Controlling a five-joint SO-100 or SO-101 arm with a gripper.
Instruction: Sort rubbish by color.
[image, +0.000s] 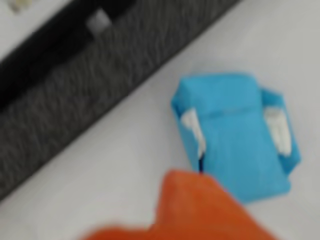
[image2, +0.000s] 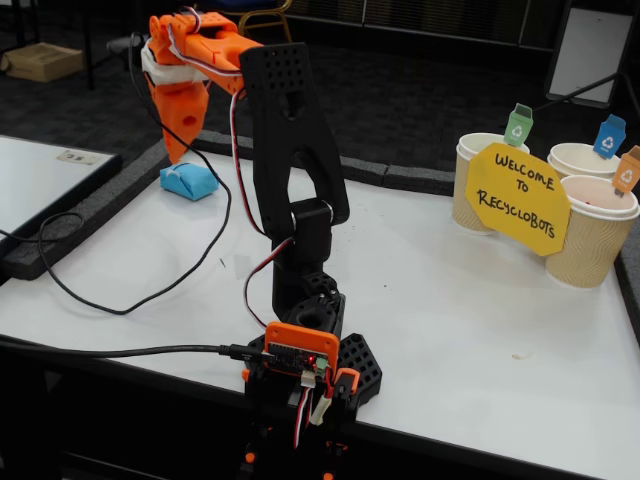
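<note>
1. Wrist view: the blurred orange pincer (image: 200, 210) overlaps the near edge of the light blue bundle (image: 237, 132) on the white bench (image: 125, 165); its opening cannot be told.
2. Fixed view: the pincer (image2: 183, 140) hangs just above the bundle (image2: 189, 181) at the bench's (image2: 450, 300) far left edge.

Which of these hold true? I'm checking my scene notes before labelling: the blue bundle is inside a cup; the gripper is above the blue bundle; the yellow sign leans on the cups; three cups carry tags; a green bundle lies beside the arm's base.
1. The blue bundle is inside a cup. False: it lies on the table, far from the cups.
2. The gripper is above the blue bundle. True.
3. The sign stands against the cups. True.
4. Three cups carry tags. True: green, blue, orange.
5. A green bundle lies by the arm's base. False: none is in view.
</note>
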